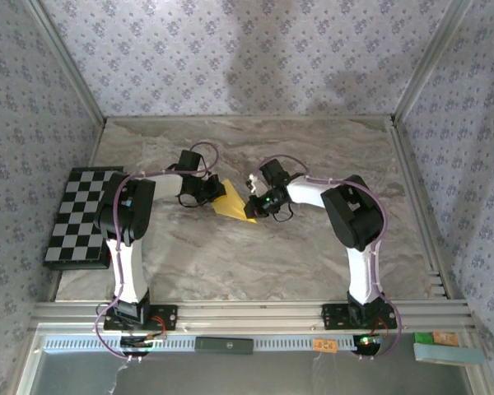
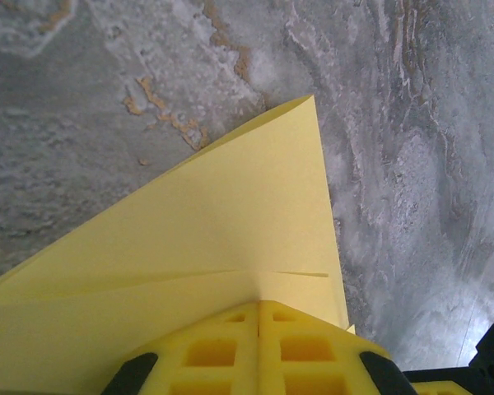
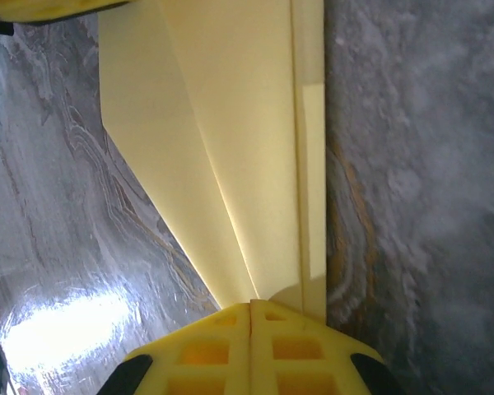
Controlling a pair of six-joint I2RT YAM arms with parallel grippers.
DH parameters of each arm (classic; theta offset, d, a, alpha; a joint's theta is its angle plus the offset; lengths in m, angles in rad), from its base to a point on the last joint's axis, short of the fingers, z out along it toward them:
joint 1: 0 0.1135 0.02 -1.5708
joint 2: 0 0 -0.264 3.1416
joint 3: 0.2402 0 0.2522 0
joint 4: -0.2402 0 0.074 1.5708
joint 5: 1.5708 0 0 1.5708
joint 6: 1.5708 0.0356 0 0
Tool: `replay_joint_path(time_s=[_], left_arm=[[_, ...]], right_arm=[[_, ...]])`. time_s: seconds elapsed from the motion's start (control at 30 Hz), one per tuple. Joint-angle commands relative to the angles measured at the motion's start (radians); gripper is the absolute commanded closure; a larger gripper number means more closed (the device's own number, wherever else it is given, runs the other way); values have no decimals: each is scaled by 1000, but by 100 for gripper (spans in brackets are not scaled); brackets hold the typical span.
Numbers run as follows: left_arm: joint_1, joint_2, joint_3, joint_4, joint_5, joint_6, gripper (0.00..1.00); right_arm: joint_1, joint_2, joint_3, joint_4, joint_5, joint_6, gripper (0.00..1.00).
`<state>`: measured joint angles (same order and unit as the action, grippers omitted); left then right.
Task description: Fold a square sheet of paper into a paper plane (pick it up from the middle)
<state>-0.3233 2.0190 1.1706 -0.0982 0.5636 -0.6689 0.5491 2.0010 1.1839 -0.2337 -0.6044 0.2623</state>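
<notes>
One thin yellow folded paper sheet (image 1: 229,200); likely light, limp, easily torn; left gripper (image 2: 258,309) and right gripper (image 3: 251,309) clenched at its left and right ends; you should pinch the stiffer layered creases.

We see the folded paper (image 1: 230,202) in the middle of the table (image 1: 313,156). Our left gripper (image 1: 207,194) touches its left end and our right gripper (image 1: 253,204) touches its right end. The checkered board (image 1: 78,218) lies at the table's left edge, well apart from the paper.
</notes>
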Motion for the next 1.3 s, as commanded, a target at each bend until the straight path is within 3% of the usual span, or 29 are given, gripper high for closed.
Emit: replay_joint_path(time_s=[0.0, 0.27, 0.37, 0.47, 0.6, 0.83, 1.07, 1.27], left_arm=[[7, 84, -25, -115, -167, 34, 95], [-12, 11, 24, -112, -90, 17, 91], [-26, -76, 66, -119, -61, -22, 85], [-28, -183, 76, -125, -99, -60, 76], [-17, -323, 31, -138, -202, -90, 66], [28, -550, -157, -106, -329, -159, 49], [76, -712, -354, -60, -394, -235, 27], [102, -753, -448, -22, -379, -266, 15]], right_arm=[[-23, -24, -109, -107, 7, 13, 98], [-37, -157, -143, -16, 26, 69, 96], [-37, -199, -125, 18, 63, 106, 91], [-35, -203, -98, 48, 72, 127, 81], [-34, -157, -29, 69, 70, 150, 69], [-19, -18, 150, 38, 61, 144, 61], [-12, 101, 279, 9, 27, 131, 61], [-5, 179, 359, -22, -11, 114, 64]])
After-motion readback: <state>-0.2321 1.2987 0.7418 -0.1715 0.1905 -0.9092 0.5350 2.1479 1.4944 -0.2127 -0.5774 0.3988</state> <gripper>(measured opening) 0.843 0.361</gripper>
